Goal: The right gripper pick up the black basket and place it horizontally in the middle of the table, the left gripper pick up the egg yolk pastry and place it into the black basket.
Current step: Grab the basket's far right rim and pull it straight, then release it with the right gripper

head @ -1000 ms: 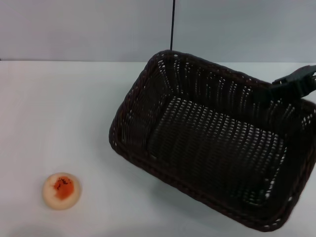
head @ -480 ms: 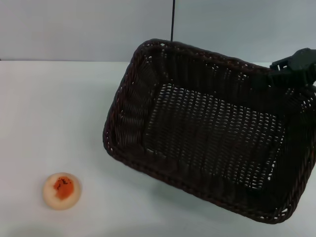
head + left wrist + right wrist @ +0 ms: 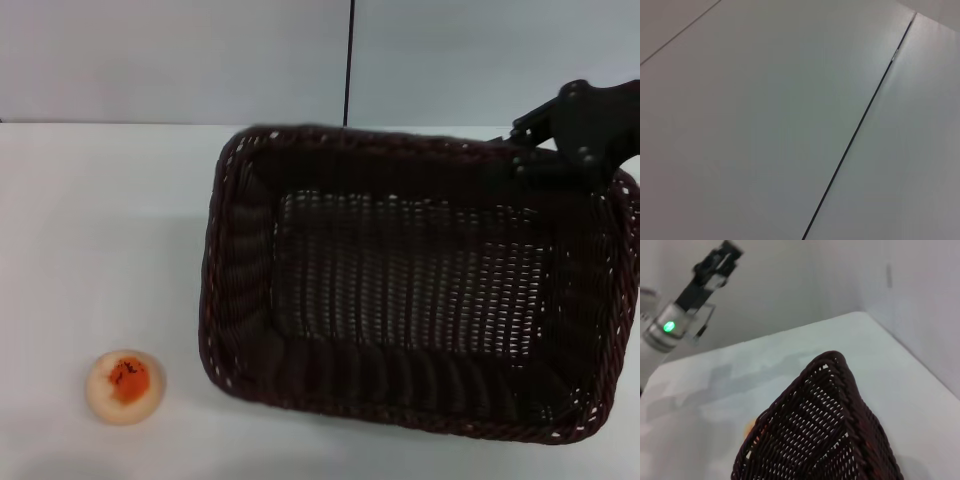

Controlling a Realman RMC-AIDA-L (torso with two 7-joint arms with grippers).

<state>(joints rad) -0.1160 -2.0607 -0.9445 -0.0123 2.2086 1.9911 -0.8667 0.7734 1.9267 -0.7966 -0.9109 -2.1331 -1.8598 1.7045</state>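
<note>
The black basket [image 3: 235, 270] lies with its long side across the white table [image 3: 100, 220], right of the middle. My right gripper [image 3: 562, 132] is shut on the basket's far right rim and holds it; I cannot tell whether the basket rests on the table. The basket's corner fills the lower middle of the right wrist view [image 3: 840, 395]. The egg yolk pastry [image 3: 124, 386] sits on the table at the near left, apart from the basket. My left gripper [image 3: 720, 260] shows far off in the right wrist view, raised above the table's far side. It is out of the head view.
A grey wall with a dark vertical seam [image 3: 349, 60] stands behind the table. The left wrist view shows only the wall panels [image 3: 765, 110]. Bare tabletop lies between the pastry and the basket.
The basket has turned from a slanted position to lie level across the table and has shifted left and toward me. My right gripper moved up and slightly left with it. The pastry has not moved.
</note>
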